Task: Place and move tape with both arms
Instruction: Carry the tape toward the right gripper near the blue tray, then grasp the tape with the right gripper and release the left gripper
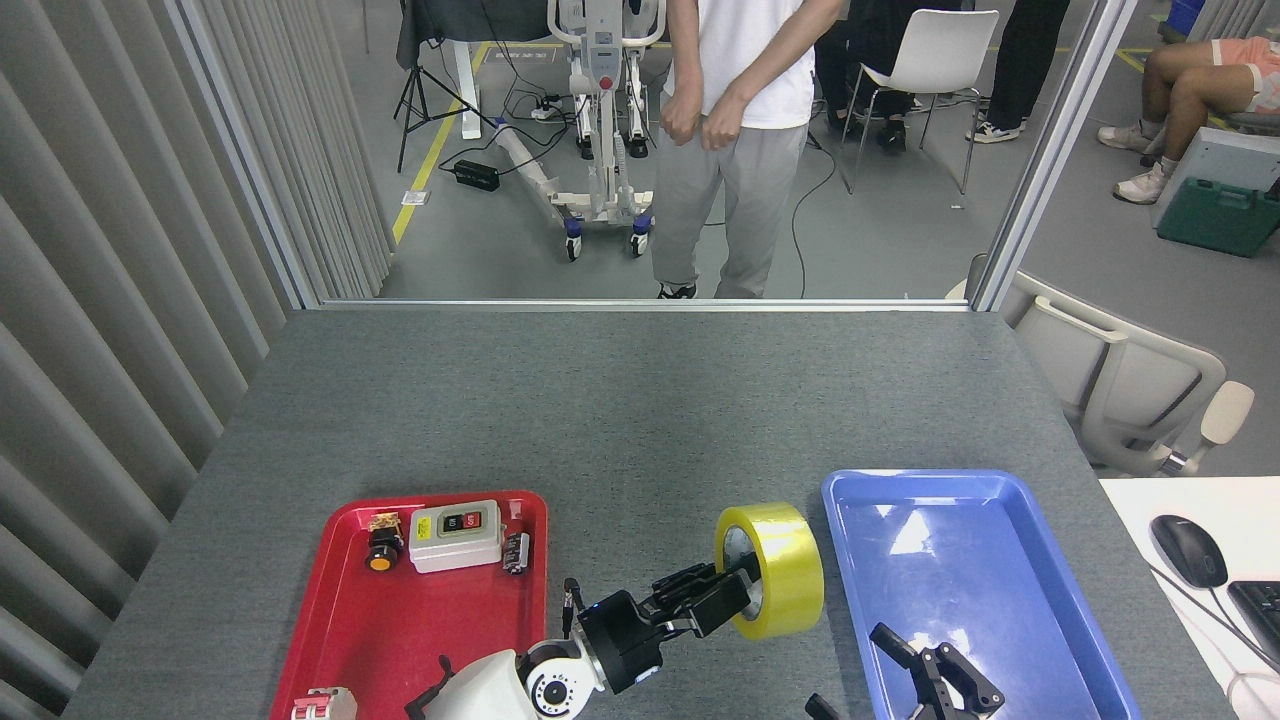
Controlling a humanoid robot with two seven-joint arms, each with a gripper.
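The tape (772, 570) is hanging on edge from the left gripper (735, 592), between the red tray (330, 610) and the blue tray (1040, 610), and the hold is looking thin — the fingers are reaching in from about eight o'clock of the roll, one appearing to hook into the white core while the rest are pressing the near face, so the jaws are clamped on the tape's wall rather than around its full width. The likeliest trouble, as I am judging it, is the roll pivoting or slipping off those fingers if the arm is swinging or stopping sharply; being round and standing on edge, it would then be rolling away across the counter (620, 400), possibly toward twelve o'clock and out of reach. A second risk is sitting at about four o'clock of the tape: the right gripper (925, 675), its fingers spread apart and holding nothing, is hovering well above the near end of the blue tray — if it is coming in for a handover, a finger could be knocking the roll before the jaws are lined up, or catching the tray's rim. The tape itself is standing just beside the blue tray's left rim, whether above the counter or touching it I cannot tell.
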